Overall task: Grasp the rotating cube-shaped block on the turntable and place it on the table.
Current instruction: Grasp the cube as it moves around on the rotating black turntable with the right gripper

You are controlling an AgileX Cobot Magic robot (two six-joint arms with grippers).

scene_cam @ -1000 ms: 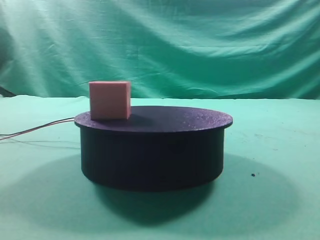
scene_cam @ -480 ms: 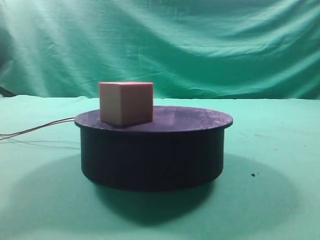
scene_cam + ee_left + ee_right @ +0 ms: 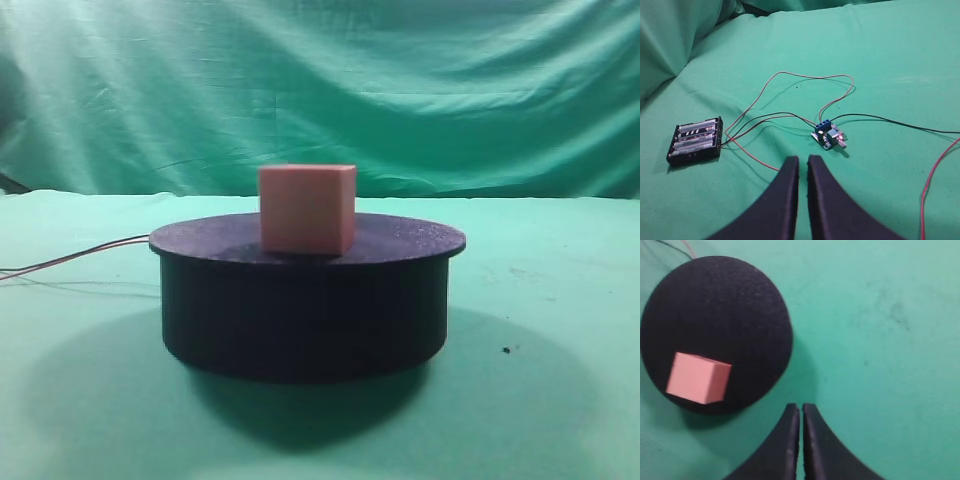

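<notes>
The pinkish-tan cube-shaped block (image 3: 307, 208) stands on the black turntable (image 3: 305, 300) near the front middle of its top. In the right wrist view the block (image 3: 697, 377) sits at the lower left of the round top (image 3: 715, 310). My right gripper (image 3: 801, 410) is shut and empty, above the green table (image 3: 880, 340) to the right of the turntable. My left gripper (image 3: 802, 162) is shut and empty over the green cloth (image 3: 900, 60), away from the turntable. Neither gripper shows in the exterior view.
Thin wires (image 3: 70, 260) trail left from the turntable. Under the left gripper lie a black battery holder (image 3: 695, 141), a small blue circuit board (image 3: 828, 136) and red and black wires (image 3: 805, 80). A wrinkled green backdrop (image 3: 320, 90) hangs behind.
The block has ridden the turning top from the left edge toward the front middle, turning as it went. The turntable body and wires have not moved.
</notes>
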